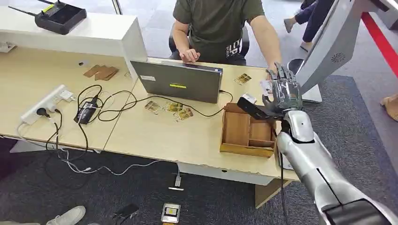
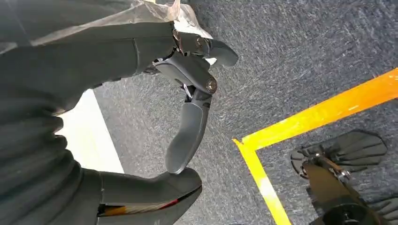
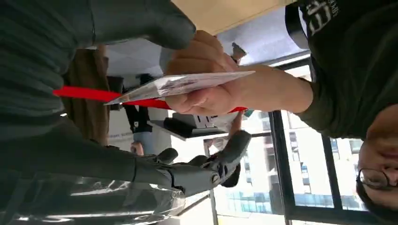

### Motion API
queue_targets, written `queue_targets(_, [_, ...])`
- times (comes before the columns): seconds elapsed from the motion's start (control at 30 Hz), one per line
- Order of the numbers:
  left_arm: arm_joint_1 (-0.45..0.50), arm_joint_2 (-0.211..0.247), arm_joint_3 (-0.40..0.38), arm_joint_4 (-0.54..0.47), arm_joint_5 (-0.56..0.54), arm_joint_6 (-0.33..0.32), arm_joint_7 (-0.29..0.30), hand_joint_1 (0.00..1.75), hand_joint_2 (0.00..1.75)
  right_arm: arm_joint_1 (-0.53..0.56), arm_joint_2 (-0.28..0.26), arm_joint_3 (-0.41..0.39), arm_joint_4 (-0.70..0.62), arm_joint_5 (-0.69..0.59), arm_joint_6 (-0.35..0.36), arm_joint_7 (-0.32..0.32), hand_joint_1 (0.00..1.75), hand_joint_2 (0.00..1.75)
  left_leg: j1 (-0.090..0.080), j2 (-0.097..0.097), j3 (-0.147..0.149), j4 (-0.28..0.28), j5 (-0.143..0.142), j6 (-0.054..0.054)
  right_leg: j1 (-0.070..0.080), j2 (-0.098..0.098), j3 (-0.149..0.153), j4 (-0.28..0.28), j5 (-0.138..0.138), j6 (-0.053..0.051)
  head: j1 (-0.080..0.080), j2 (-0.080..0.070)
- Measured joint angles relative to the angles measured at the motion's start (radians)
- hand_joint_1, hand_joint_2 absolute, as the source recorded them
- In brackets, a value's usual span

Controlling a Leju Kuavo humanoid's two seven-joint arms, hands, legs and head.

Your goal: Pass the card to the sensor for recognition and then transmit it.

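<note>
Pale wooden desk [image 1: 155, 136], grey laptop [image 1: 180, 82] at its far middle.

Container: brown wooden compartment tray [image 1: 247, 133] at the near right of the desk. The black camera on my right wrist is above its far right corner. I make out no cards in the compartments.

My right hand [image 1: 283, 93] is raised past the tray at the far right, with thumb and fingers closing on the card.

My left hand [image 2: 187, 93] hangs over carpet and holds nothing. Its fingers are partly curled; it is open.

The thin pale printed card [image 3: 183, 84] is pinched in a person's hand [image 3: 206, 79] and lies flat between my thumb and fingers.

Judgement: light, stiff, slick and thin. Take the free end, pinching across both faces.
</note>
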Motion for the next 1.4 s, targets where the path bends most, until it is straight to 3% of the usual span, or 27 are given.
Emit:
queue_targets(0.33, [-0.001,-0.004,-0.005,0.000,-0.008,0.005,-0.004,0.00,1.75,-0.018,0.033,0.033,0.071,0.004,0.041,0.039,1.73,1.75,0.000,0.000,0.000,0.000,0.000,0.000,0.000,0.000,0.000,0.000,0.000,0.000,0.000,0.000])
queue_targets(0.9, [0.003,-0.004,-0.018,0.000,-0.008,0.016,-0.013,0.00,1.75,-0.019,0.029,0.051,0.108,-0.011,0.066,0.044,1.75,1.75,0.000,0.000,0.000,0.000,0.000,0.000,0.000,0.000,0.000,0.000,0.000,0.000,0.000,0.000])
queue_targets(1.1, [0.010,-0.004,-0.019,0.000,-0.005,0.027,-0.021,0.00,1.75,-0.018,0.025,0.050,0.103,-0.066,0.025,0.013,1.75,1.75,0.000,0.000,0.000,0.000,0.000,0.000,0.000,0.000,0.000,0.000,0.000,0.000,0.000,0.000])
queue_targets(1.4, [0.021,-0.004,-0.020,0.000,-0.002,0.057,-0.042,0.00,1.75,0.005,0.003,-0.019,0.055,-0.265,-0.097,-0.099,1.75,1.75,0.000,0.000,0.000,0.000,0.000,0.000,0.000,0.000,0.000,0.000,0.000,0.000,0.000,0.000])
